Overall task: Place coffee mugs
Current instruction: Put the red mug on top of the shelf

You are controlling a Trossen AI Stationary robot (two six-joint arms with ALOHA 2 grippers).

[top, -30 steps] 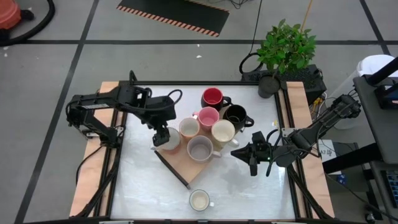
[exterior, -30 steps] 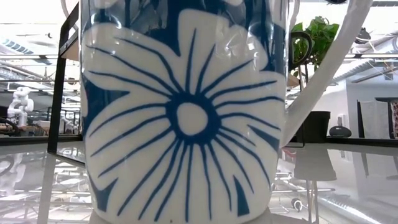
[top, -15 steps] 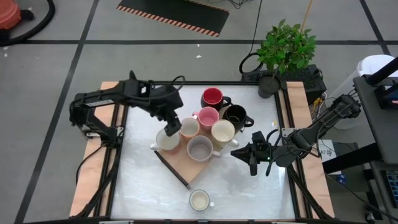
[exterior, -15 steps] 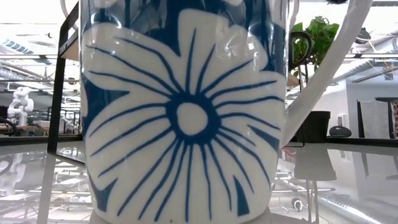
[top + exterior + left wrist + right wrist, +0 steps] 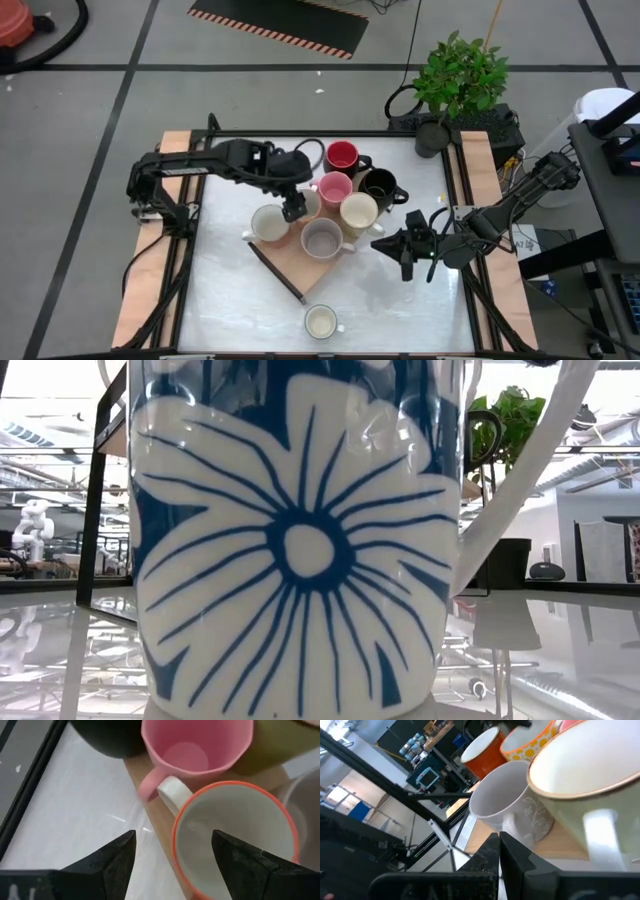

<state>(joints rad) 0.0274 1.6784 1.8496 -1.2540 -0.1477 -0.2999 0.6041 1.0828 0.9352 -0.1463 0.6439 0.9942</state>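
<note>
Several coffee mugs stand in a cluster on a wooden board (image 5: 300, 262): red (image 5: 342, 156), black (image 5: 378, 185), pink (image 5: 333, 188), cream (image 5: 358, 212), grey-white (image 5: 322, 238) and white (image 5: 268, 224). My left gripper (image 5: 293, 208) hangs open above an orange-rimmed mug (image 5: 235, 840). Its fingers stand on either side of that mug's near rim and white handle (image 5: 172, 792) without touching. A blue-flowered mug (image 5: 320, 322) stands alone near the front edge and fills the low view (image 5: 300, 550). My right gripper (image 5: 400, 247) is shut, right of the cluster, pointing at it.
A potted green plant (image 5: 460, 75) stands beyond the table's far right corner. A dark strip (image 5: 278, 272) runs along the board's near-left edge. Bare white tabletop (image 5: 230, 300) lies left and in front of the board. The mugs stand close together, almost touching.
My left gripper has moved toward the table's right edge and a little down. It went from above the white mug at the board's left corner to above the orange-rimmed mug, tipping more steeply downward, with its fingers open throughout. No mug has moved.
</note>
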